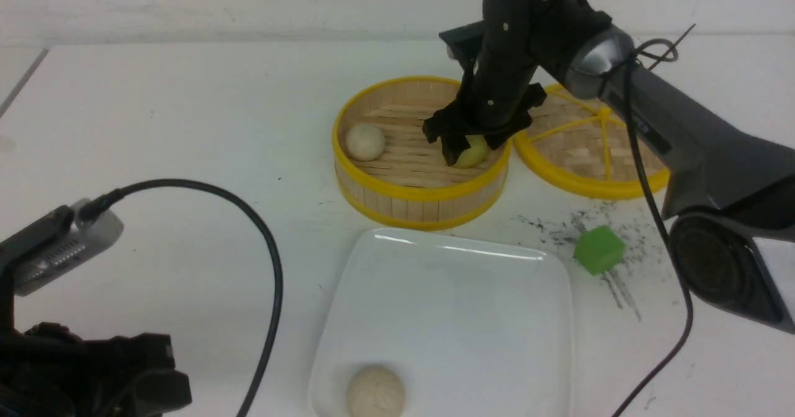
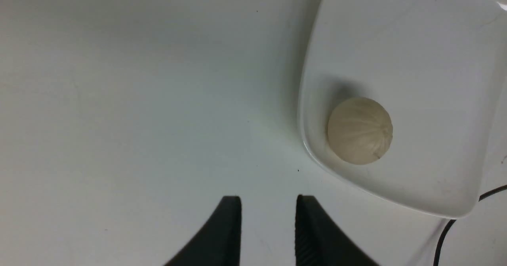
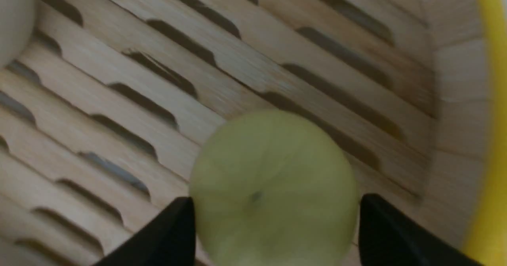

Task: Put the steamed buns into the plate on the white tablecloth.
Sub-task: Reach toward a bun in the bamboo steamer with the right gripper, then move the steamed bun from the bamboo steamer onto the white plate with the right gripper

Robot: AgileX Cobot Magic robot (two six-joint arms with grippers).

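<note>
Left end effector (image 2: 268,198) (empty) near plate (image 2: 416,40) corner

No text, brand, number or sign could be read in any view. The dark scribbles (image 1: 562,227) on the white tablecloth (image 1: 186,125), at the front view's lower right, formed no legible characters.
</note>
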